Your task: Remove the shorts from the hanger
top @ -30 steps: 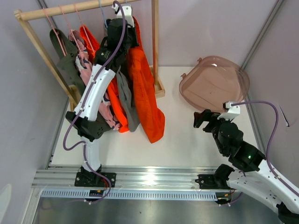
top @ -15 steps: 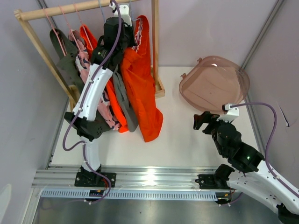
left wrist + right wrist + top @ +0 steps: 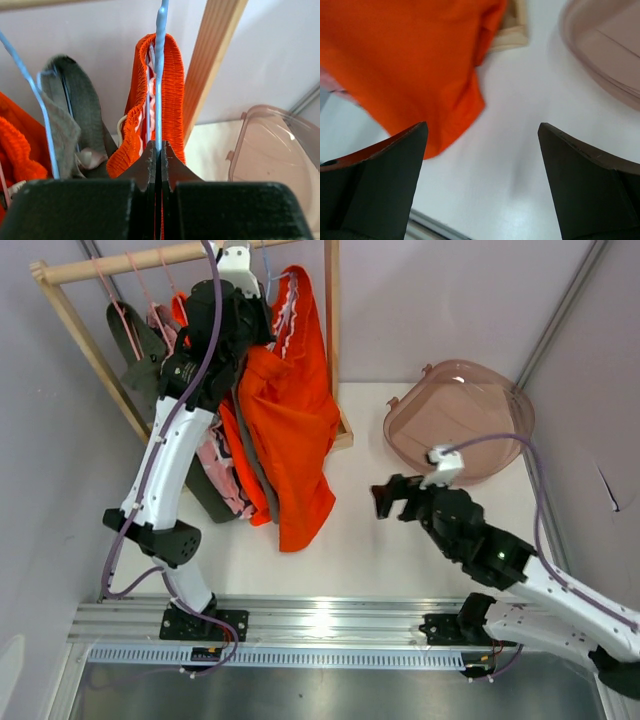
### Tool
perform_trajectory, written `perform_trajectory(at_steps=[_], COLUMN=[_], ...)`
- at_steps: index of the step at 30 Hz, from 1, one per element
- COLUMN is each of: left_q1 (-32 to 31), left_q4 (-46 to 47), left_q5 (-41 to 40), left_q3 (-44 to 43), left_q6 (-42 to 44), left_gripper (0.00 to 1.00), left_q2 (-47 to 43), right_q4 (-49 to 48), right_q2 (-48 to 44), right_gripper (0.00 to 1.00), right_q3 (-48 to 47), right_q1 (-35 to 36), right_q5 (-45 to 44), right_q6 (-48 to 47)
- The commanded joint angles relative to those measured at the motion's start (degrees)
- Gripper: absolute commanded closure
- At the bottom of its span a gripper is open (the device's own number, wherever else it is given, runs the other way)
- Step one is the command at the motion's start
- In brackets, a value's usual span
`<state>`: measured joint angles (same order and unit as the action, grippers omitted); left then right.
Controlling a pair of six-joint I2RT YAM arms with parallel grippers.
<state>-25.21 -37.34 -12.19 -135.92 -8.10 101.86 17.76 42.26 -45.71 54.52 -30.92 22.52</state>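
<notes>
Top view: orange shorts hung at the wooden rack, left gripper raised to the rail beside them

Left wrist: clenched tight on the blue hanger, orange waistband draped over that wire

Right wrist: right gripper spread wide, holding nothing, above the table, near the orange hem

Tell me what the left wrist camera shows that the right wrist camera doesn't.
Left wrist only: the left gripper shut on the blue hanger, the grey shorts and the rack's upright post. Right wrist only: the right gripper, open above the white table. Both: the orange shorts and the pink plastic cover.
</notes>
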Motion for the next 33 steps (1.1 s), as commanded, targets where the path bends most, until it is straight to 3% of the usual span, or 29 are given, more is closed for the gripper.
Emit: perform_trajectory(at_steps=[1, 3, 7, 11, 18, 21, 22, 24, 25, 26, 27, 33], left_q1=[-1.68, -2.21, -2.74, -2.74, -2.74, -2.65, -2.65, -2.21, -2.04, -1.95, -1.69, -0.28], left_q4=[4.13, 3.51, 2.36, 0.96, 0.96, 0.69, 0.61, 0.6, 0.78, 0.95, 1.13, 0.96], left_q5=[-0.38, -0.3, -0.12, -0.03, 0.85, 0.85, 0.85, 1.2, 1.37, 1.55, 1.55, 2.25], left_q3=[2.15, 1.71, 1.09, 1.7, 5.14, 6.01, 6.62, 7.07, 8.11, 8.21, 8.82, 7.69], left_q6=[-1.83, -3.41, -4.73, -5.26, -4.65, -4.56, -4.47, -4.73, -4.91, -4.91, -4.82, -4.56], left_gripper=[1.0, 1.0, 1.0, 1.0, 1.0, 1.0, 1.0, 1.0, 1.0, 1.0, 1.0, 1.0], left_q2=[-2.9, -2.81, -3.16, -4.13, -7.12, -8.87, -9.4, -10.37, -11.33, -11.77, -12.04, -11.34], right_q4=[-10.89, -11.43, -14.05, -14.86, -15.03, -16.53, -16.35, -15.92, -15.74, -15.48, -15.21, -11.26], right_q2=[11.58, 18.61, 35.21, 45.09, 55.64, 58.28, 58.72, 59.51, 59.52, 59.17, 58.21, 53.28], right_gripper=[0.01, 0.01, 0.0, 0.01, 0.01, 0.21, 0.39, 0.56, 0.82, 0.94, 1.0, 1.0], right_q3=[-12.68, -19.2, -33.37, -45.56, -53.69, -53.43, -53.34, -52.9, -52.03, -51.5, -50.8, -44.12], right_q1=[7.07, 11.55, 13.68, 14.12, 14.3, 14.38, 14.38, 14.38, 14.38, 14.82, 15.08, 23.84], right_q5=[1.49, -3.52, -3.54, -4.15, -4.33, -6.26, -7.48, -8.45, -8.63, -9.16, -9.68, -15.3], right_q6=[-6.95, -10.03, -12.06, -13.03, -11.63, -12.33, -12.33, -11.98, -11.8, -11.37, -11.1, -9.96])
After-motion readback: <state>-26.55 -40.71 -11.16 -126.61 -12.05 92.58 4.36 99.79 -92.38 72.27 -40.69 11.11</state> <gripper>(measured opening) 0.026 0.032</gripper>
